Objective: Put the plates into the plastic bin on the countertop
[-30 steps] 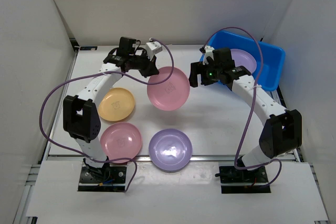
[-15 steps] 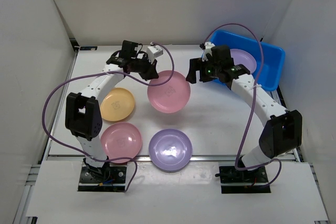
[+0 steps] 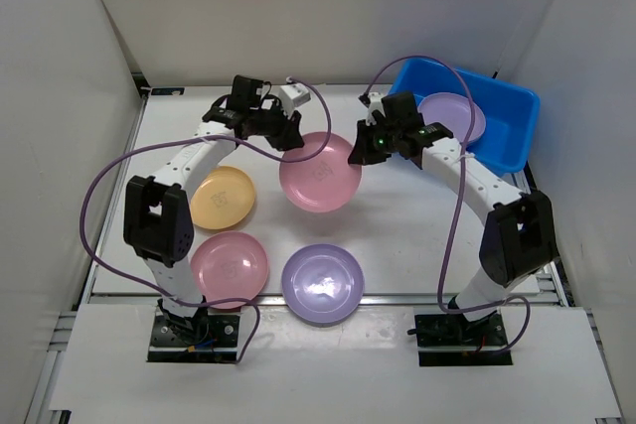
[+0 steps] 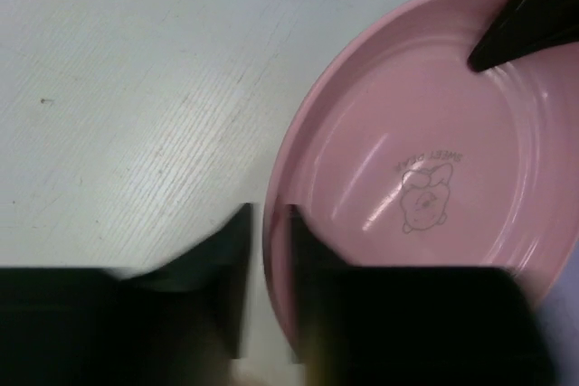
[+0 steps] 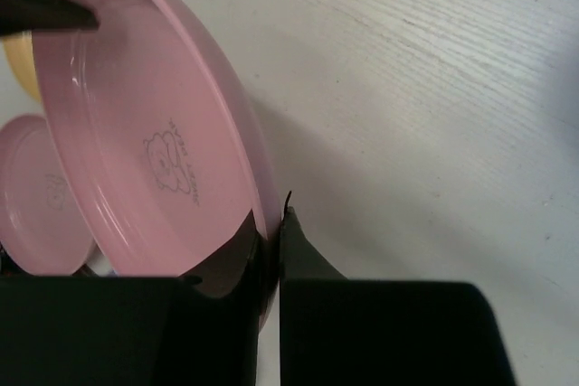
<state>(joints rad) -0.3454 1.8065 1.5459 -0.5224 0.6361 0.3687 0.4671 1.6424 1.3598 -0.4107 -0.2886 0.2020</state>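
Note:
A pink plate (image 3: 320, 171) hangs tilted above the countertop (image 3: 407, 235) between both arms. My right gripper (image 3: 360, 151) is shut on its right rim, with the fingers pinching the edge in the right wrist view (image 5: 271, 232). My left gripper (image 3: 290, 138) stands open astride the plate's left rim (image 4: 269, 250), its outer finger a little apart from the edge. The pink plate (image 4: 425, 178) shows a small bear mark in its centre. The blue plastic bin (image 3: 512, 111) stands at the back right and holds a purple plate (image 3: 452, 114).
On the countertop lie a yellow-orange plate (image 3: 224, 196), another pink plate (image 3: 229, 265) and a purple plate (image 3: 322, 282), all near the left arm and the front edge. White walls close in the sides and back.
My right gripper has moved left from the bin and shut on the pink plate's right rim. My left gripper, which was shut on the plate, has parted its jaws.

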